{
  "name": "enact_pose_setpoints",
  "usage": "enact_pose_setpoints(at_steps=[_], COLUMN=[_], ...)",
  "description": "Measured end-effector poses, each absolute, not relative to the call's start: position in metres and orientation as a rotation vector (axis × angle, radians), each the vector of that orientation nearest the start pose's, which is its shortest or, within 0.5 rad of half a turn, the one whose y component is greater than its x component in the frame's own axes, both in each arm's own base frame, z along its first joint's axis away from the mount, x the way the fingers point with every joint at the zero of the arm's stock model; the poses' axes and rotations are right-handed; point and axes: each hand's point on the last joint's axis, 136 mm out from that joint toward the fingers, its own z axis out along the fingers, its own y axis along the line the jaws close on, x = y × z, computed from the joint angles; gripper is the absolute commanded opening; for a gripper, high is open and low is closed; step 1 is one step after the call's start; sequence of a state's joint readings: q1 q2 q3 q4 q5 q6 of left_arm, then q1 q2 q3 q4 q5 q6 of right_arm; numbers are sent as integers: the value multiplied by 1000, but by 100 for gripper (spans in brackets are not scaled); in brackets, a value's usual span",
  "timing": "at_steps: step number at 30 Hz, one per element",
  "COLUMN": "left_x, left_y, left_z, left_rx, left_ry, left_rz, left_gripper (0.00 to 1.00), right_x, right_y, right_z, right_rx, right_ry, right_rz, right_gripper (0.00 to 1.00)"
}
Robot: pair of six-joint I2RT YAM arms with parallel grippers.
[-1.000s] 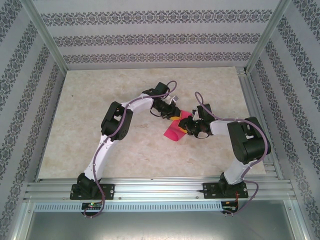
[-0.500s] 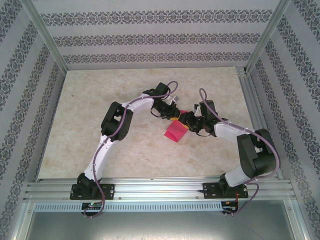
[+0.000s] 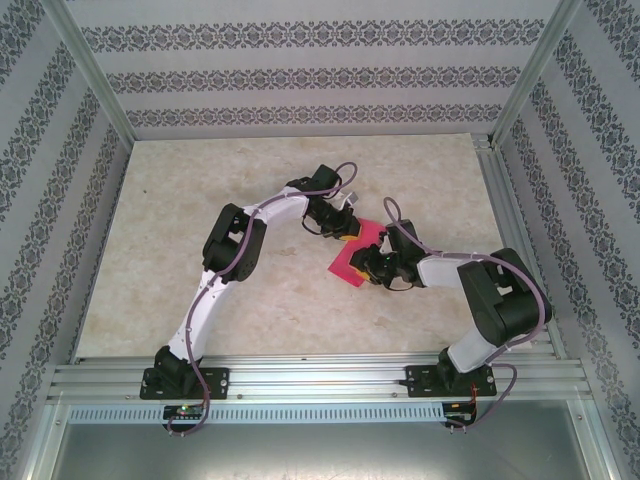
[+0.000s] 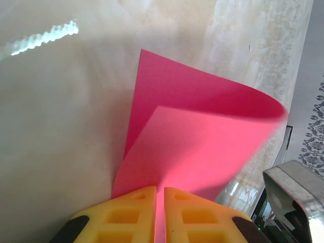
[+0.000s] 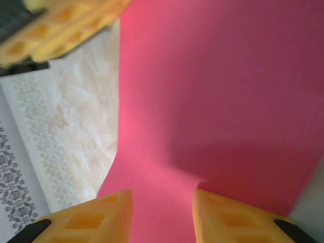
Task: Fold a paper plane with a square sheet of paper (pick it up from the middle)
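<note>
Left wrist: left claw (image 4: 159, 191) pinches the curled sheet of paper (image 4: 202, 136); right claw (image 5: 162, 196) stands spread over it.

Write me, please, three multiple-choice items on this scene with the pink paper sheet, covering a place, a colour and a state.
1. Where is the thin magenta-pink sheet of paper?
A) between the left gripper and the right gripper
B) at the far left corner of the marble-patterned table
C) at the table's near left corner

2. What colour are the left gripper's fingers?
A) blue
B) yellow
C) green

3. How is the sheet shaped?
A) lying flat
B) crumpled into a ball
C) curled over double

Answers: 1 A, the top view shows it between both grippers; 2 B, yellow fingers clamp its edge; 3 C, the left wrist view shows a rounded bend.
</note>
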State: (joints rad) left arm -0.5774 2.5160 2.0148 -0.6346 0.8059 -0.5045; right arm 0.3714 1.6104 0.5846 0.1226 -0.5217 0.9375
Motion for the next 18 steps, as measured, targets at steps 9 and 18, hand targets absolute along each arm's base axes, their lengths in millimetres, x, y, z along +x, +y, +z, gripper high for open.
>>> enact_pose_setpoints(at_steps=[9, 18], left_x=[401, 408], left_y=[-410, -411], left_z=[30, 46], left_rx=[380, 369], left_ry=[2859, 2825], left_rz=[-1380, -1412], left_gripper=[22, 50], right_x=[297, 303], right_y=[207, 199], right_z=[28, 62], right_rx=[514, 478], right_ry=[2629, 2539], right_rz=[1151, 1139], right_gripper=[41, 43])
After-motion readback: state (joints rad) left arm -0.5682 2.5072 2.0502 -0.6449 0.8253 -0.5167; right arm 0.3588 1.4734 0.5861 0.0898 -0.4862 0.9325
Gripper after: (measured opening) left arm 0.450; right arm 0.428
